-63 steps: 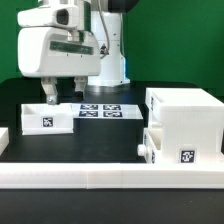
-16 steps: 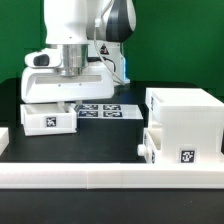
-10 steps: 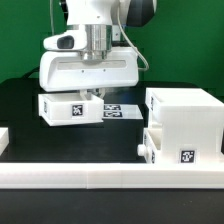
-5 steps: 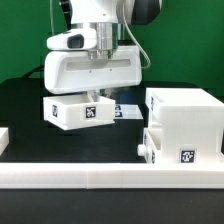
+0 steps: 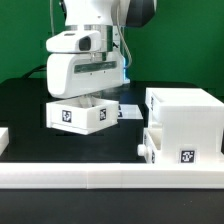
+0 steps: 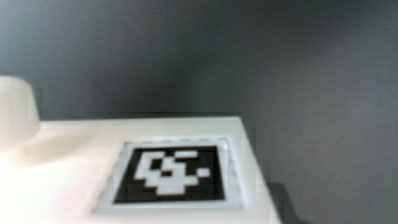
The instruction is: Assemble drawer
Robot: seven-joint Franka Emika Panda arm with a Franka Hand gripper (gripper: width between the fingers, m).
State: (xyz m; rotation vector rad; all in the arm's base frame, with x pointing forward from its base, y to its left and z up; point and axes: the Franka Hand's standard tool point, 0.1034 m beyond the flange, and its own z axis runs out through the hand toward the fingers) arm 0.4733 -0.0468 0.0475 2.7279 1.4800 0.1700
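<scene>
My gripper (image 5: 96, 98) is shut on a shallow white tray (image 5: 78, 116) and holds it lifted just off the black table, left of centre in the exterior view. The tray is turned at an angle, and its square tag (image 5: 66, 115) faces the camera. The tall white box casing (image 5: 185, 112) stands at the exterior view's right. A second tray (image 5: 178, 153) with its own tag sits in the casing's lower part. In the wrist view the held tray's white face (image 6: 71, 165) and its tag (image 6: 173, 172) show at the lower left, close up and blurred. My fingertips are hidden.
The marker board (image 5: 126, 110) lies on the table behind the held tray, partly covered by it. A long low white border rail (image 5: 100, 178) runs along the front, with another piece at the exterior view's left edge (image 5: 4, 136). A green wall stands behind.
The gripper closed on the tray at the left and lifted it. It carried the tray toward the exterior view's right and turned it, so the tag now sits further right on it.
</scene>
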